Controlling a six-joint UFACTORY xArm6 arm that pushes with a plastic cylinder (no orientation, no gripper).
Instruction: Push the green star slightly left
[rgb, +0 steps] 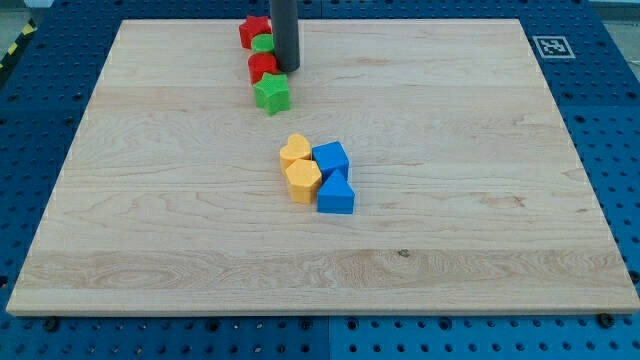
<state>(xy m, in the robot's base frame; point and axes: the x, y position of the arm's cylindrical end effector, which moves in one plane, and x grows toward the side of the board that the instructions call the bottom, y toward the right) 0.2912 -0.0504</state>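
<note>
Nearest the view's bottom, the wooden table (200, 270) lies bare, its pale planks running from side to side over a blue pegboard surface (40, 120).

Near the middle of the table sits a tight cluster of four blocks. A blue triangular block (336, 194) lies closest to the view's bottom, with a blue cube-like block (330, 158) touching it just behind. Pressed against their left sides are two yellow blocks: a yellow hexagonal block (302, 180) in front and a yellow heart-shaped block (294, 150) behind it.

Farther back, well apart from that cluster, a short line of blocks runs toward the view's top edge. The green star (271, 93) is the nearest of this line. Touching it from behind is a red round block (262, 67), then a green block (262, 43) whose shape is partly hidden, then a red block (252, 30) at the table's far edge, its shape hard to make out.

The tool is a straight dark rod with nothing to open or close, and it holds nothing. My tip (287, 69) stands just to the right of the red round block, close against it, and just behind and to the right of the green star, with a small gap visible between tip and star.

At the table's far right corner is a small black-and-white marker (551, 45).
</note>
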